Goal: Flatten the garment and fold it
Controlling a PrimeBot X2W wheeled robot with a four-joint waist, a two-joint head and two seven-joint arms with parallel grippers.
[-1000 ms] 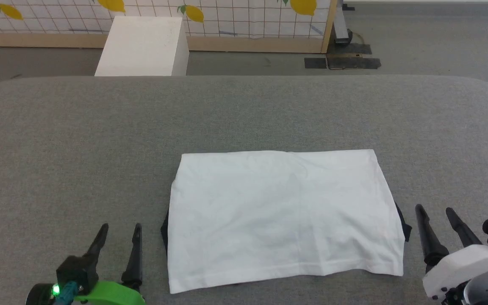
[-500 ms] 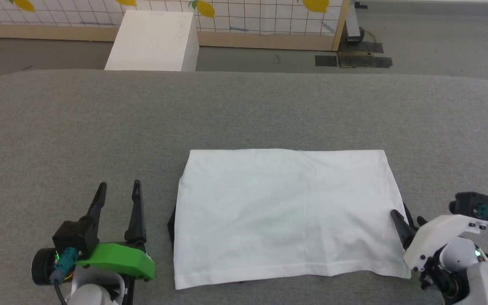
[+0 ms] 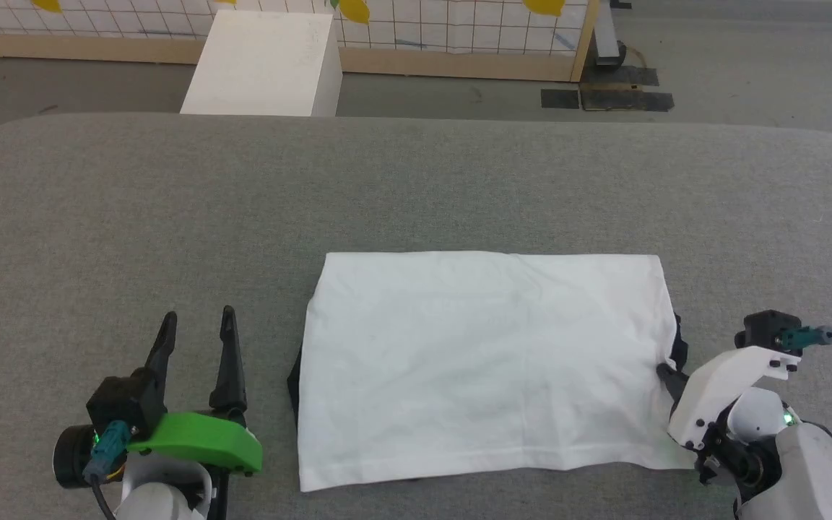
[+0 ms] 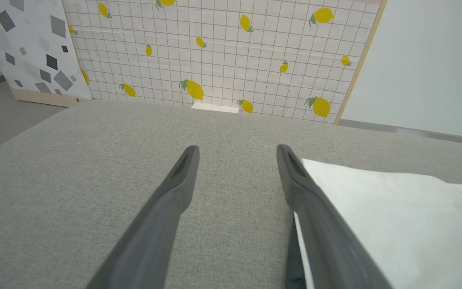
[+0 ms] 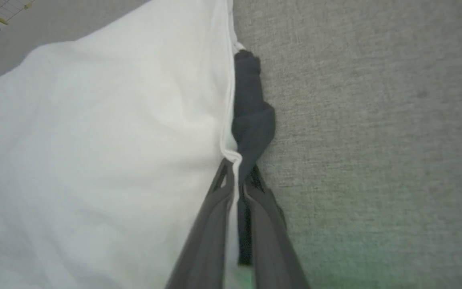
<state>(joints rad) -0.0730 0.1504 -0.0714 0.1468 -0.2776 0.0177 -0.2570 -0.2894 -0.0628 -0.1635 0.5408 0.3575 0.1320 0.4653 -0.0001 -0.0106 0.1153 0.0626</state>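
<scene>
The garment lies folded into a white rectangle on the grey table, with black cloth peeking out at both side edges. My right gripper is shut on the garment's right edge; in the right wrist view the two fingers pinch the white hem and the black sleeve between them. My left gripper is held open above the bare table just left of the garment, with nothing between its fingers.
A white box stands on the floor beyond the table's far edge. Behind it runs a lemon-patterned tiled wall panel with a wooden frame. Bare grey table spreads to the left and beyond the garment.
My right gripper moved in to the garment's right edge and shut on it. The head camera shifted slightly. The left gripper stays open beside the garment.
</scene>
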